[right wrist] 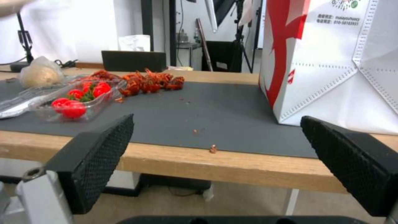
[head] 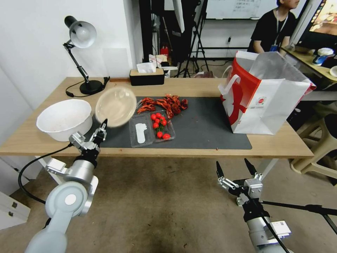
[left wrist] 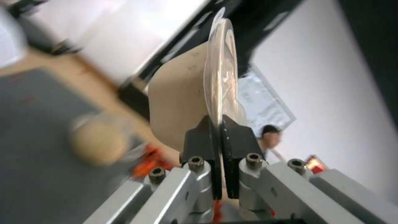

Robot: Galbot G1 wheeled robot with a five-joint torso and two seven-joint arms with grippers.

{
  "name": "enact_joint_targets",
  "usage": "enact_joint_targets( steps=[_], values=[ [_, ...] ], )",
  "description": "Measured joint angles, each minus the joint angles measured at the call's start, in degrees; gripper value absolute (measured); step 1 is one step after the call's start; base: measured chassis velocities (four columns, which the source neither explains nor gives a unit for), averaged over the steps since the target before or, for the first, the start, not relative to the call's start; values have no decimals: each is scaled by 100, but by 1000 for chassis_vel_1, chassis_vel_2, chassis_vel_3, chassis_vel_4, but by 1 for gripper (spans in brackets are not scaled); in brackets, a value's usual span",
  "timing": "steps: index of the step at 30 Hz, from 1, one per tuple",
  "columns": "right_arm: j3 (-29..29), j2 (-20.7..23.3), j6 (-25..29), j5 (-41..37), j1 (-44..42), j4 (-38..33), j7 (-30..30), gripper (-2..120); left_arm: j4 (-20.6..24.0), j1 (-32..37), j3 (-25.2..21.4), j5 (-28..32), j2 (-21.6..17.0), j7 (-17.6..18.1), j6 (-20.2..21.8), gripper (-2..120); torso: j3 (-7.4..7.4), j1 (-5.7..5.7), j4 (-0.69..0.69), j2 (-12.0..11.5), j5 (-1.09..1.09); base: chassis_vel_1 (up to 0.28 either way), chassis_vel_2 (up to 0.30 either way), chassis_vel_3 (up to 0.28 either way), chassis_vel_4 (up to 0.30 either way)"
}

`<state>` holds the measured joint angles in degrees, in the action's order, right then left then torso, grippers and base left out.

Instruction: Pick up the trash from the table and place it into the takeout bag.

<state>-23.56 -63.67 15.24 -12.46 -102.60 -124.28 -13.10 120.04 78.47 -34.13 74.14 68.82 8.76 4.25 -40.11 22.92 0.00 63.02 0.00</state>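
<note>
A beige oval lidded container (head: pixel 116 106), one piece of the trash, hangs tilted on edge above the table's (head: pixel 207 84) left part. My left gripper (head: pixel 102 125) is shut on its lower rim. The left wrist view shows the pads (left wrist: pixel 199 137) pinching the clear lid's edge (left wrist: pixel 222 62) and the beige body (left wrist: pixel 178 102). A small pale plastic-wrapped wad (right wrist: pixel 39 74) lies on the dark mat (head: pixel 203 123). The takeout bag (head: pixel 263 95), white with red sides, stands open at the mat's right end. My right gripper (head: pixel 235 168) is held open in front of the table's front edge, holding nothing.
A big white bowl (head: pixel 64 118) sits left of the held container. An open clear clamshell with cherry tomatoes (head: pixel 151 130) lies on the mat, and a pile of red crayfish shells (head: pixel 163 103) lies behind it. A desk lamp (head: pixel 82 52) and black tissue box (head: pixel 146 75) stand at the back.
</note>
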Motion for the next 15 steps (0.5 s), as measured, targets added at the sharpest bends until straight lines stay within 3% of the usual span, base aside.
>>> enact_joint_targets(
  steps=[1,3,5,12,15],
  values=[
    [0,-6,-1,1,3,-2,-1,100,-1,-18,19,-37,-34,-220,-83,0,0,-1,0,0,0,0,0,0,0],
    [0,-6,-1,1,3,-2,-1,100,-1,-20,21,-40,-37,-241,-90,0,0,-1,0,0,0,0,0,0,0],
    [1,-13,-6,1,4,-5,-1,100,-4,-56,48,-74,-88,-491,-195,0,0,-1,0,0,0,0,0,0,0],
    [0,-16,-8,1,5,-9,-1,100,-17,-98,69,-79,-142,-671,-275,0,0,-1,0,0,0,0,0,0,0],
    [0,-19,-12,-1,4,-23,1,100,-62,-184,97,-78,-250,-935,-376,0,0,-1,0,0,0,0,0,0,0]
  ],
)
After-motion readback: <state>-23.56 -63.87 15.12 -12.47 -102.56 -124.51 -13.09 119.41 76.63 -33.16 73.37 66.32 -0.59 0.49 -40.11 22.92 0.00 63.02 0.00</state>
